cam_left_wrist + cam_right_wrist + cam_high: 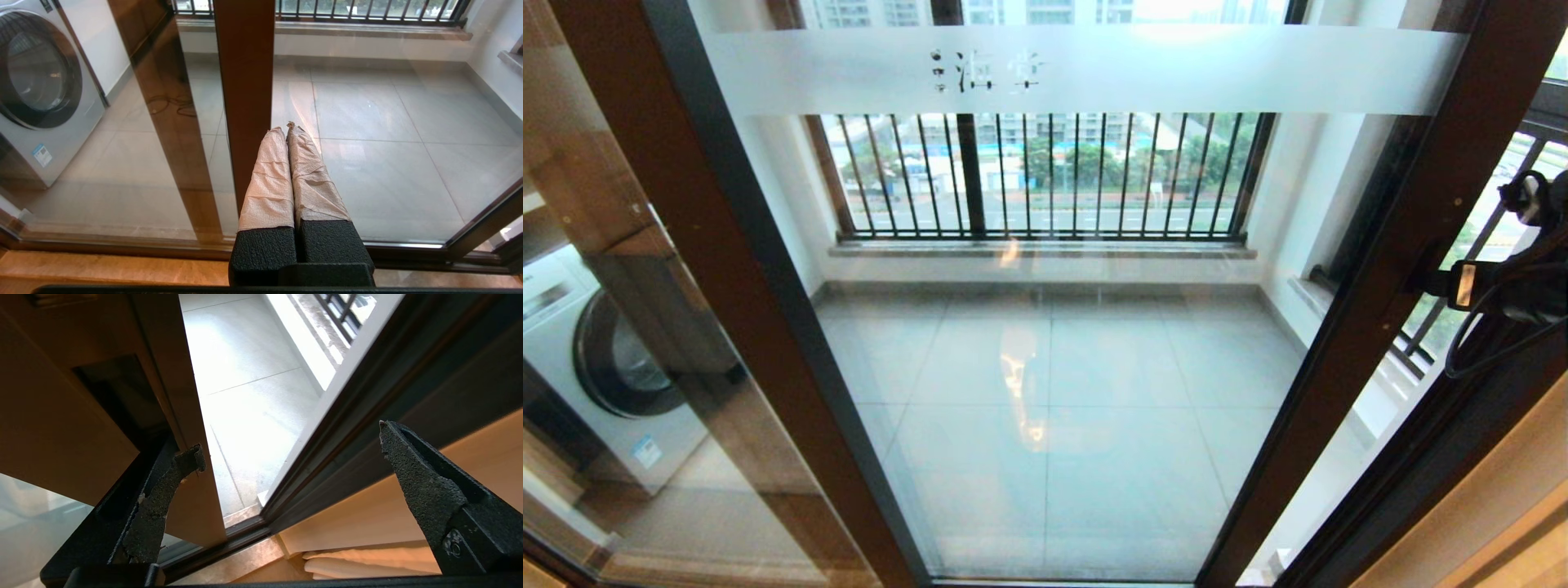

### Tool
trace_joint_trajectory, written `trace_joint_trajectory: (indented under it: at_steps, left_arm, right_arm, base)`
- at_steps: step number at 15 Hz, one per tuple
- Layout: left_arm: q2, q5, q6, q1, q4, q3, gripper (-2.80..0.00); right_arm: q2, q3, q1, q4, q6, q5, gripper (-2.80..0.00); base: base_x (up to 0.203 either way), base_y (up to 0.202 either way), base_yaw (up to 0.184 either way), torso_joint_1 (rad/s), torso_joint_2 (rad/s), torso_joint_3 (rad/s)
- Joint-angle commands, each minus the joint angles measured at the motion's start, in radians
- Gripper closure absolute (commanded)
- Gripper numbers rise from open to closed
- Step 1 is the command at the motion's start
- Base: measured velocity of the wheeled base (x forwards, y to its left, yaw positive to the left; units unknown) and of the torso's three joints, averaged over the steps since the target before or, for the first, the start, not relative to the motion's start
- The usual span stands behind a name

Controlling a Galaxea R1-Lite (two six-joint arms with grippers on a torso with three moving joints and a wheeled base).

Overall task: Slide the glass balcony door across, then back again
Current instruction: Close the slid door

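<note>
The glass balcony door [1054,367] fills the head view, with its frosted band [1094,69] of characters near the top and dark brown stiles on both sides. My right gripper [1445,282] is at the door's right stile [1372,294]. In the right wrist view it [290,437] is open, one finger [163,498] lying against the stile [184,388] just below the black handle slot [118,400], the other finger [425,486] out by the jamb. A narrow gap [245,396] shows the balcony floor between stile and jamb. My left gripper [286,130] is shut and empty before the door's left stile [245,81].
A washing machine [613,367] stands behind the plain fixed pane on the left. Black-barred railings [1045,175] close the balcony's far side. The dark door jamb [1462,457] and a beige wall [388,522] are right of the door. The floor track [408,247] runs along the bottom.
</note>
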Motion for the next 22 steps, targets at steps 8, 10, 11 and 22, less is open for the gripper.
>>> trace_joint_trajectory:
  at_steps: [8,10,11,22]
  left_arm:
    - [0.001,0.000,-0.001,0.001,0.000,0.000,0.00]
    - [0.001,0.000,-0.001,0.001,0.000,0.000,0.00]
    - [0.001,0.000,-0.001,0.001,0.000,0.000,0.00]
    - [0.001,0.000,-0.001,0.001,0.000,0.000,0.00]
  right_arm:
    - [0.020,-0.011,-0.024,-0.030,-0.004,0.001,-2.80]
    - [0.020,-0.011,-0.024,-0.031,-0.004,0.001,-2.80]
    - [0.021,-0.011,-0.024,-0.030,-0.003,0.001,-2.80]
    - [-0.025,0.014,-0.013,-0.030,-0.002,0.002,-2.80]
  base:
    - [0.000,0.000,0.000,0.000,0.00,0.000]
    - [0.000,0.000,0.000,0.000,0.00,0.000]
    - [0.000,0.000,0.000,0.000,0.00,0.000]
    - [0.000,0.000,0.000,0.000,0.00,0.000]
